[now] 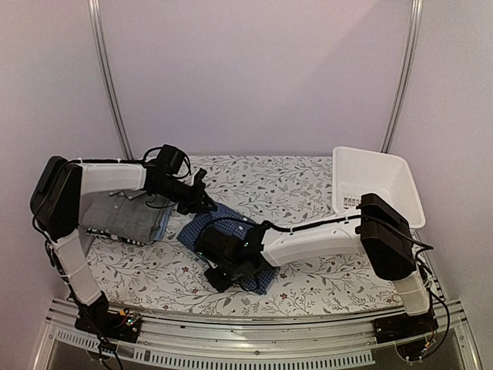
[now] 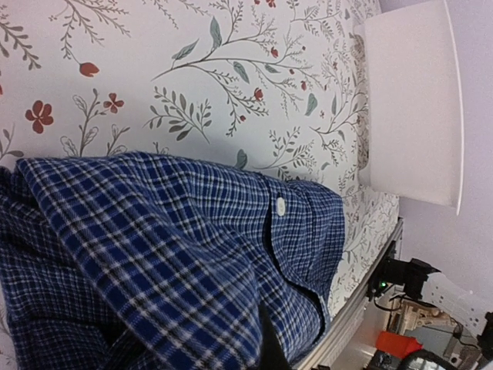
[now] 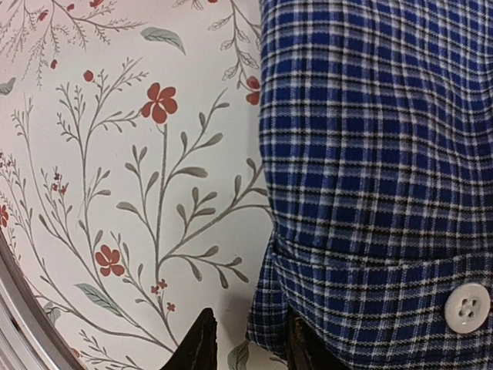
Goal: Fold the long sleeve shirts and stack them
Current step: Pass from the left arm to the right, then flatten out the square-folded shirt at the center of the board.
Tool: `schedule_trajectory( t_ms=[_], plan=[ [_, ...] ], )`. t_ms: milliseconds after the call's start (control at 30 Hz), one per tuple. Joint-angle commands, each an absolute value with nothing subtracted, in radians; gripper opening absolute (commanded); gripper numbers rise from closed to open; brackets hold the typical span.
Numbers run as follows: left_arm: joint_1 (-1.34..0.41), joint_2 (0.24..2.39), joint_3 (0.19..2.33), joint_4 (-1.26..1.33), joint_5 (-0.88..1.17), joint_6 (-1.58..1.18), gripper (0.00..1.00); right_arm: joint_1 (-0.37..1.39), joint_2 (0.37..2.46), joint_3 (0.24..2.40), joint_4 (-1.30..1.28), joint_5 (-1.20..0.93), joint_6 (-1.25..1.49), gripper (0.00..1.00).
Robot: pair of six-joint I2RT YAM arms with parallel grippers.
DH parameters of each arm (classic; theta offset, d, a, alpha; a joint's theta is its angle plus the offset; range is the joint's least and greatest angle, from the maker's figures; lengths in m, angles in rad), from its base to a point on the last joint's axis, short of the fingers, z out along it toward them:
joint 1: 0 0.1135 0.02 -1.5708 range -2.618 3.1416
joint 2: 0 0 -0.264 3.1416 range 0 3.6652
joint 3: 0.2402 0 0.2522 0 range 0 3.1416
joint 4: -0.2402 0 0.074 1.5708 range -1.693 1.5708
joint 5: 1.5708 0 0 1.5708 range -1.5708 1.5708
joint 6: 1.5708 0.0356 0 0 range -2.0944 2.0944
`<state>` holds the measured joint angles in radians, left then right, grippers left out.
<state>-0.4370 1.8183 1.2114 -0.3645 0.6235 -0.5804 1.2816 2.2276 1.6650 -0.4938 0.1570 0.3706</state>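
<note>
The dark blue fine-check shirt lies rumpled mid-table, mostly under both grippers. My left gripper is at its far edge; in the left wrist view the cloth bunches up close to the camera around one black fingertip, and the other finger is hidden, so it looks shut on the shirt. My right gripper is at the shirt's near edge. Its fingers stand apart on the table with the shirt's buttoned edge between them. Folded grey, light blue and dark-striped shirts lie stacked at the left.
A white plastic basket stands at the back right, and also shows in the left wrist view. The floral tablecloth covers the table. The metal front rail runs along the near edge.
</note>
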Motion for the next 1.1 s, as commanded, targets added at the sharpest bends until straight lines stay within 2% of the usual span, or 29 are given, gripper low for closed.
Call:
schedule_trajectory(
  t_ms=[0,133,333,533,700,867,933,1000,1067],
  plan=[
    [-0.434,1.833,1.241,-0.373,0.646,-0.572,0.0,1.278,2.286,1.687,-0.544,0.137,0.411,0.3],
    [-0.434,1.835,1.245,-0.377,0.642,-0.57,0.0,1.277,2.307,1.69,-0.593,0.188,0.441,0.28],
    [-0.433,1.819,1.26,-0.404,0.604,-0.555,0.0,1.277,2.263,1.768,-0.712,0.297,0.447,0.01],
    [-0.433,1.767,1.273,-0.469,0.526,-0.514,0.0,1.274,2.14,1.867,-0.798,0.364,0.392,0.0],
    [-0.433,1.686,1.272,-0.516,0.5,-0.487,0.06,1.237,2.025,1.904,-0.824,0.321,0.361,0.0],
    [-0.433,1.592,1.284,-0.571,0.487,-0.463,0.24,1.159,1.94,1.88,-0.791,0.243,0.346,0.0],
    [-0.434,1.563,1.307,-0.6,0.459,-0.451,0.34,1.104,1.922,1.871,-0.769,0.196,0.343,0.0],
    [-0.433,1.539,1.334,-0.626,0.417,-0.443,0.5,1.042,1.924,1.853,-0.734,0.152,0.337,0.0],
    [-0.432,1.516,1.351,-0.639,0.374,-0.435,0.61,0.974,1.95,1.834,-0.69,0.08,0.338,0.0]
  ],
)
